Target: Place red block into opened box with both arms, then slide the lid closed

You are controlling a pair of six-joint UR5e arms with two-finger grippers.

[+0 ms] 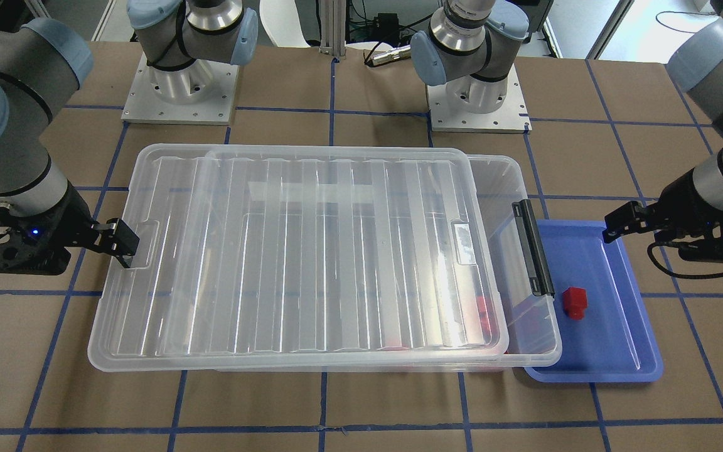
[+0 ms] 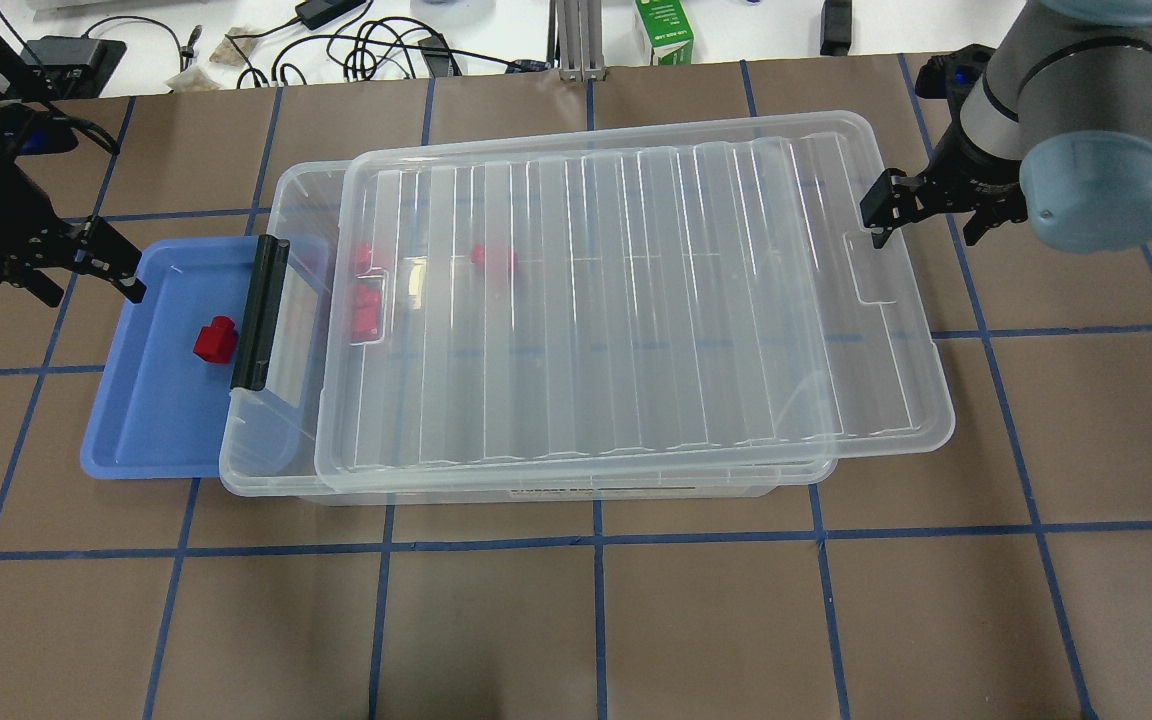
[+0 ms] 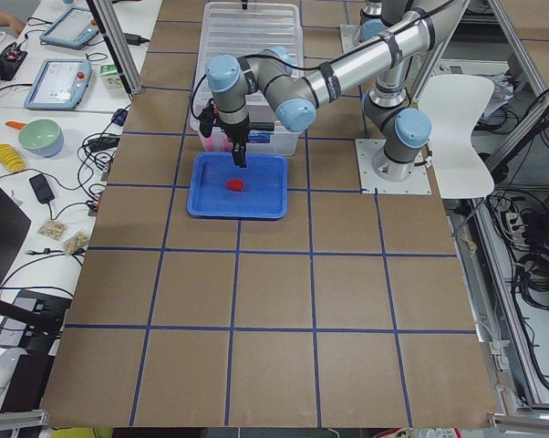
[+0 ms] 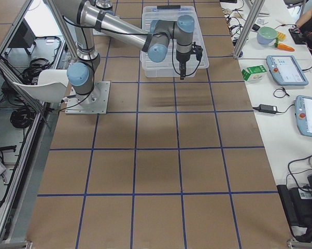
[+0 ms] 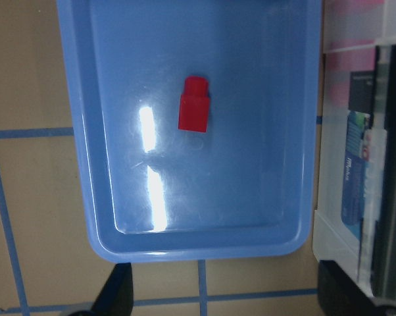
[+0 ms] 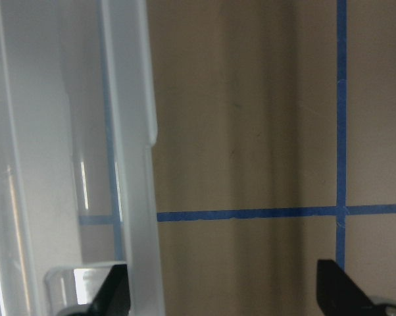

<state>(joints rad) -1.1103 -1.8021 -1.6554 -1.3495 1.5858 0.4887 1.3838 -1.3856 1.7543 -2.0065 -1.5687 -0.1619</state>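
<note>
Left gripper [image 5: 227, 295] hangs open and empty over one short edge of the blue tray [image 5: 79, 131], with the red block [image 5: 195, 113] lying loose on the tray floor ahead of its fingers. Right gripper [image 6: 227, 295], also spread wide, has the rim of the lid [image 6: 129, 131] between its fingers. The lid sits slid aside on the box [image 2: 281, 440], whose black-barred end is uncovered.
</note>
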